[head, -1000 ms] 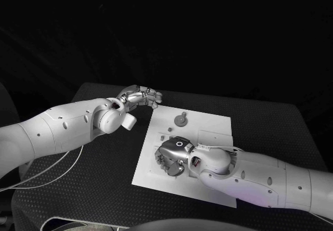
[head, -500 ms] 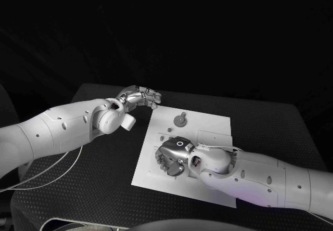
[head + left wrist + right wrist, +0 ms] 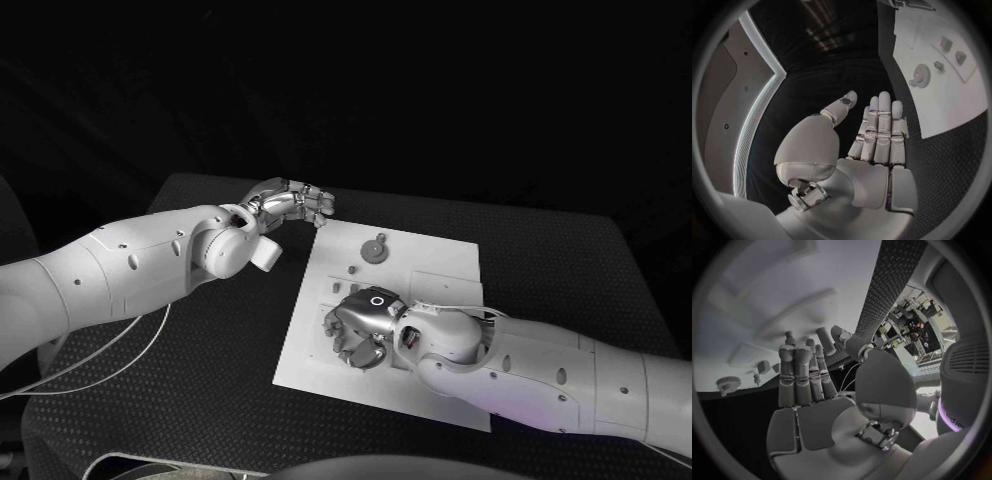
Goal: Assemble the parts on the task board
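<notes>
**Hand and Part Positions at the Task Board**

The white rectangular task board (image 3: 433, 262) lies flat in the middle of the black textured table (image 3: 173, 400).

Right hand (image 3: 361, 325): positioned over the near-left portion of the board, palm down, fingers curled toward the surface. In the right wrist view the fingers (image 3: 799, 375) extend side by side over the board with a grey cylindrical peg seen between the fingertips and thumb; whether the fingertips pinch it cannot be determined.

Left hand (image 3: 293, 201): positioned over the table just beyond the board's far-left corner, clear of the board. In the left wrist view its fingers (image 3: 879, 130) are straight, held together, and empty.

Parts: a small grey gear-shaped part (image 3: 376, 249) sits on the far portion of the board, between the two hands and apart from both. Several small grey pegs (image 3: 351, 268) stand just beside it, on the side toward the right hand.
</notes>
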Motion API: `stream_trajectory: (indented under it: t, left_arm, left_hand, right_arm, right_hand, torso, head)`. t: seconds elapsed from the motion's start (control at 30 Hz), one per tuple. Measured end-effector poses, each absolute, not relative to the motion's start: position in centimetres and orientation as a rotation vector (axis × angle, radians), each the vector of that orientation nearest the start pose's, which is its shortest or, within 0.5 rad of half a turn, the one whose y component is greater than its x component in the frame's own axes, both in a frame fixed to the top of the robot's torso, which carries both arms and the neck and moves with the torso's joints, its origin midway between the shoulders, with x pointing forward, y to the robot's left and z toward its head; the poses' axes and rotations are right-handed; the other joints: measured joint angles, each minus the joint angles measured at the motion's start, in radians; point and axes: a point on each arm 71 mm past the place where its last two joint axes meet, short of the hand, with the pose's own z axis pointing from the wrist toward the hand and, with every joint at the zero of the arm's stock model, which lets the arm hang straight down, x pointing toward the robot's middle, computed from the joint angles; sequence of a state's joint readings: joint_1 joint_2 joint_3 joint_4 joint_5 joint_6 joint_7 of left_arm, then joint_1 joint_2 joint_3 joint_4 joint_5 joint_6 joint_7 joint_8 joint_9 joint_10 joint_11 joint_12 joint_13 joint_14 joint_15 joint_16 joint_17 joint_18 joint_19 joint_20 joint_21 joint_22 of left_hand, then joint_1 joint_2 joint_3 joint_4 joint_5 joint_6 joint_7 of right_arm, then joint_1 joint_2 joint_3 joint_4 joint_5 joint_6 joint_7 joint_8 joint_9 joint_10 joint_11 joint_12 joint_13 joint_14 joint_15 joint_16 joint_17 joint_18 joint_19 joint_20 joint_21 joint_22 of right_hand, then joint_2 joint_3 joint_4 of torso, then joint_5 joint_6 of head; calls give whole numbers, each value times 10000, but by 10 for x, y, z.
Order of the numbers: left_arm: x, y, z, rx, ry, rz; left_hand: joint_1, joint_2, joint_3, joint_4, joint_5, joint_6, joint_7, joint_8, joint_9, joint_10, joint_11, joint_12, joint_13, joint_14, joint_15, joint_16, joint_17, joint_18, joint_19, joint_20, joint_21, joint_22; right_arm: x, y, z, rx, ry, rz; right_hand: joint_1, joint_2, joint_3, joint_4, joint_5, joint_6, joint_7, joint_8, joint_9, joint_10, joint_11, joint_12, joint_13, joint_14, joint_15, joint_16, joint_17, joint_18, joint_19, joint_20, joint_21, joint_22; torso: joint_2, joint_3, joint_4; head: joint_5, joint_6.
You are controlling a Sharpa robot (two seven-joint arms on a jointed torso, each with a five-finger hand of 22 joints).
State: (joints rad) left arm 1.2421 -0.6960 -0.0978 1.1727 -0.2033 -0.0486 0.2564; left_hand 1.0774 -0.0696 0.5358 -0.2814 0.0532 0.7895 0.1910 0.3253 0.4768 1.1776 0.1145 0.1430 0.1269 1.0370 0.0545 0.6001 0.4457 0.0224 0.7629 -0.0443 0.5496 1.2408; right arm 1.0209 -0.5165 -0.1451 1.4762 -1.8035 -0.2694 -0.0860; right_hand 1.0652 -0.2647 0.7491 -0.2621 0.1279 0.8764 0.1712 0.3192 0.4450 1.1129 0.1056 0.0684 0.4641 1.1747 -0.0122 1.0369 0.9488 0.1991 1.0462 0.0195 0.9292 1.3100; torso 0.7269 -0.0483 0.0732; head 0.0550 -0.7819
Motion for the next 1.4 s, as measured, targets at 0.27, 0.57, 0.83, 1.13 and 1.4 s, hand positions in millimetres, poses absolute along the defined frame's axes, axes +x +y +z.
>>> stream_trajectory:
  t: [0.27, 0.57, 0.83, 1.13, 1.4]
  left_arm:
    - [543, 226, -204, -9139, 16911, -14135]
    - [543, 228, -204, -9160, 16897, -14094]
    - [544, 231, -204, -9187, 16868, -14029]
    - [543, 231, -204, -9170, 16882, -14033]
    - [543, 232, -204, -9180, 16881, -14014]
  left_hand:
    - [0, 0, 0, 0, 0, 0, 0, 0, -9, 0, 0, 0, 0, -1, -1, 0, 12, 0, 0, 0, 0, 8]
    - [0, 0, 0, 0, 0, 0, 0, 0, -9, 0, 0, 0, 1, -5, -5, 0, 22, 0, 0, 0, 0, 14]
    - [0, 0, 0, 0, 0, 0, 0, 0, -8, 0, 0, 0, 1, -5, -5, -39, 34, 0, 0, 0, 0, 17]
    - [0, 0, 0, 0, 0, 0, 0, -1, -7, 0, 0, 0, 2, -6, -6, -39, 51, 0, 0, 0, 0, 26]
    - [0, 0, 0, 0, 0, 0, 0, 35, -7, 0, 0, 0, 2, -6, -6, -39, 73, 0, 0, 0, 0, 36]
  right_arm:
    - [399, -48, -287, -6415, 16936, 8401]
    - [403, -68, -266, -5367, 16516, 8923]
    - [433, -111, -229, -2682, 16650, 9426]
    - [458, -186, -208, 369, 17470, 8522]
    - [453, -221, -218, 1947, 19310, 7939]
  right_hand:
    - [61, -83, -56, 56, -52, -31, 28, 0, -34, -74, 36, 0, -25, -34, 34, 40, -75, 0, -35, 36, 0, 2]
    - [-211, -263, -612, 145, -79, -157, 82, -43, -70, -213, 69, 18, -45, -68, 69, 223, -212, -3, -37, 38, 0, 3]
    - [-184, 121, -1034, 208, -165, -180, 69, -40, -69, 155, -145, 550, 142, -160, -20, 271, -433, -6, -109, 2, 0, -1]
    - [-1056, 329, -1674, 859, 871, -127, -53, 189, 95, 410, -539, 3115, 1894, 56, -381, 534, -692, -7, 98, -94, 38, -73]
    - [-1940, 1100, -2323, 1069, 1387, 185, -550, 370, 434, 58, -950, 8644, 6289, 930, -915, 1561, -269, 19, 1041, -673, 601, -18]
  torso:
    - [0, -1, 1]
    - [-1, 0, -5]
    - [2, 18, -24]
    - [2, 19, -46]
    - [-6, 27, -69]
  head:
    - [1, -8]
    - [-22, 12]
    - [-104, 88]
    - [-317, 140]
    - [-526, 89]
